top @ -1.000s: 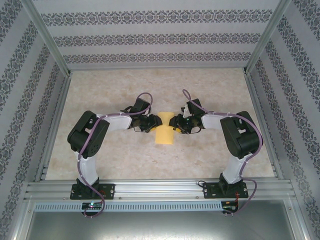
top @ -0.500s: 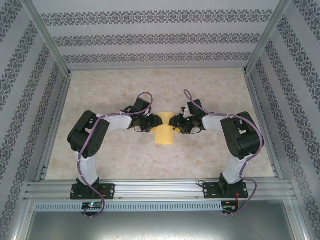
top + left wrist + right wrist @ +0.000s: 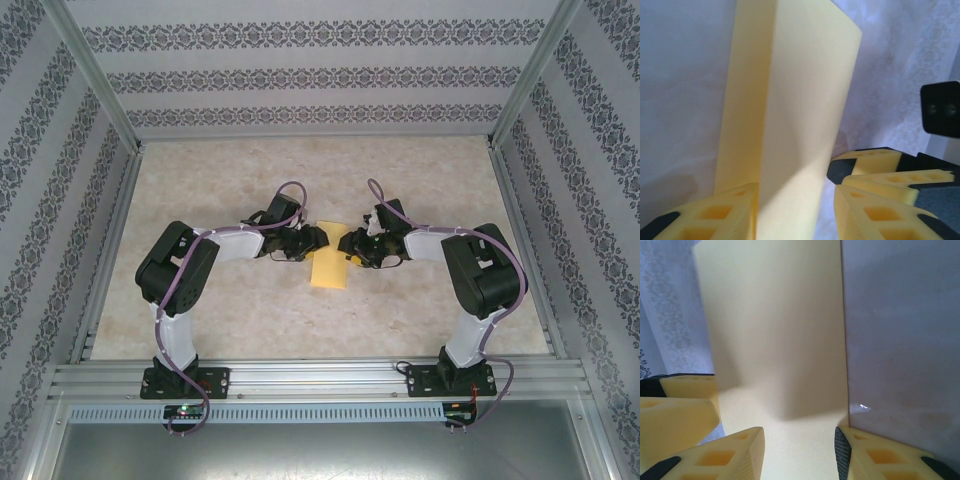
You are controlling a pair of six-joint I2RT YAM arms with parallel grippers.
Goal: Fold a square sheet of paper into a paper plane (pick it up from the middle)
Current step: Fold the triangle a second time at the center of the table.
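The square sheet of paper [image 3: 328,266] is folded into a narrow yellow strip lying mid-table between both grippers. In the left wrist view the paper [image 3: 790,100] shows a lengthwise crease, and one flap rises against my left finger [image 3: 715,215]. My left gripper [image 3: 316,240] [image 3: 795,197] is open, with a gap between the sheet and its other finger. My right gripper [image 3: 346,245] [image 3: 799,435] is open and hovers over the flat paper [image 3: 775,330], its fingertips straddling the far end. The two grippers' fingertips nearly meet over the strip's far end.
The marbled tabletop [image 3: 200,180] is fenced by an aluminium frame [image 3: 300,378] along the front and patterned walls on the other sides. The right gripper's fingers [image 3: 875,162] crowd the left wrist view, and the left gripper's fingers [image 3: 675,410] crowd the right wrist view.
The left gripper has edged toward the right one. The paper strip now looks slightly skewed. The right arm has barely moved.
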